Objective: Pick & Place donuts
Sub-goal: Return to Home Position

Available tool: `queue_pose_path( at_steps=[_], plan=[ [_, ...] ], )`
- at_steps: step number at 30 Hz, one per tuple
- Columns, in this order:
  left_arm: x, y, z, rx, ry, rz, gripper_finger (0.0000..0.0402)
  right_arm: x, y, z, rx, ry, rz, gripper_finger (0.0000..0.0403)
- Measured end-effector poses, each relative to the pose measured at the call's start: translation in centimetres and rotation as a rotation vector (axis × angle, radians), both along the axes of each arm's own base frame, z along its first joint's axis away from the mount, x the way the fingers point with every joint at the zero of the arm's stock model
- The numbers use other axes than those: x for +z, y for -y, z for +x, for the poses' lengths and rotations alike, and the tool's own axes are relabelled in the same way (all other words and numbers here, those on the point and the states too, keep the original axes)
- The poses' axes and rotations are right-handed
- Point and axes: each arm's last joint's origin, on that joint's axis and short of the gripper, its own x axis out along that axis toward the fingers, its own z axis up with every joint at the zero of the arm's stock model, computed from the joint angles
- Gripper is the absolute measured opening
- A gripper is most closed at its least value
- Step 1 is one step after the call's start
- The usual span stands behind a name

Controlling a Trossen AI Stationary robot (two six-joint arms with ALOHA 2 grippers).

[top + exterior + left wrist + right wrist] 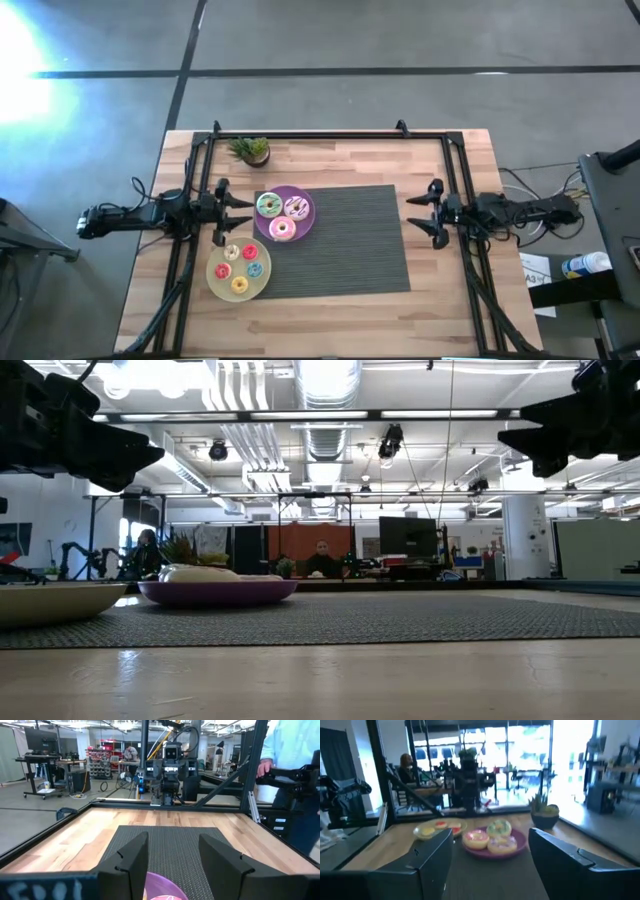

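Note:
Three larger donuts, green-iced (268, 206), white-sprinkled (296, 207) and pink (282, 229), lie on the purple plate (303, 226). Several tinier donuts, red (249, 252), white (223, 271), yellow (239, 285) and blue (254, 269) among them, lie on the yellow plate (215, 282). Both plates sit at the left edge of the grey mat (345, 240). My left gripper (237, 211) hovers open just left of the purple plate (165, 887). My right gripper (419, 212) hovers open at the mat's right edge, facing the donuts (487, 840) across it.
A small potted plant (251, 150) stands near the table's far edge, behind the purple plate. The mat's middle and right part lie bare between the two grippers. A black frame (330, 134) borders the table. People show in the room beyond.

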Motion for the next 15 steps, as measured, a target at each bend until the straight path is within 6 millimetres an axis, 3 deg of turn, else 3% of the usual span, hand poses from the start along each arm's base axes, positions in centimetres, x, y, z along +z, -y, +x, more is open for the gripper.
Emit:
queue_pose_path(
  at_steps=[9, 15],
  plan=[
    [0.01, 0.0, 0.0, 0.0, 0.0, 0.0, 0.0149, -0.46, 0.18, -0.06, -0.007, -0.047, -0.027, 0.0246],
    [0.01, 0.0, 0.0, 0.001, 0.0, 0.0, 0.0149, -0.67, 0.15, -0.01, 0.091, -0.069, -0.136, 0.0247]
  ],
)
